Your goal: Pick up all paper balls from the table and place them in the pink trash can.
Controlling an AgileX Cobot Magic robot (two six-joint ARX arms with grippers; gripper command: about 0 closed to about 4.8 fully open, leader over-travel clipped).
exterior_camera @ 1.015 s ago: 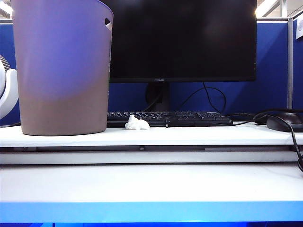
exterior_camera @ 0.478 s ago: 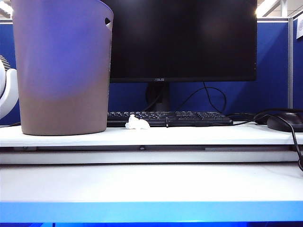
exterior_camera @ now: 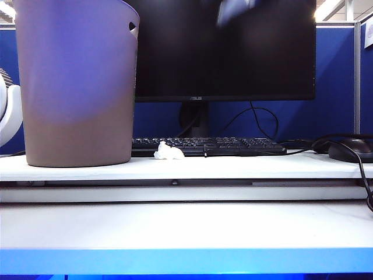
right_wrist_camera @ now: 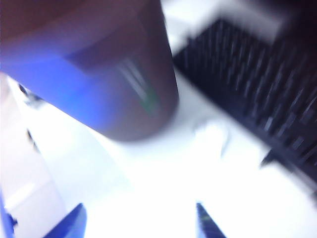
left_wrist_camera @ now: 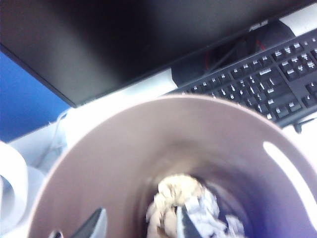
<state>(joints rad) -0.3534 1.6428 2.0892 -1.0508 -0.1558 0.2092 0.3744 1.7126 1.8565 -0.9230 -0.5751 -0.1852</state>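
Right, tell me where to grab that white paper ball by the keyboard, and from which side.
Probably from above: pinch the white paper ball across its narrower middle. It lies low and lumpy on the table, just in front of the keyboard, with the pink trash can further to its left. The right gripper, jaws apart, looks nearest.

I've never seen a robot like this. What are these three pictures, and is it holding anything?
It is a robot with two arms that tidies paper balls. One camera watches the table, where the pink trash can, a keyboard and one white paper ball sit. The other cameras ride on the wrists. The left gripper hangs over the can, open and empty, with paper balls already inside. The right gripper, blurry, is open and empty above the table beside the can.
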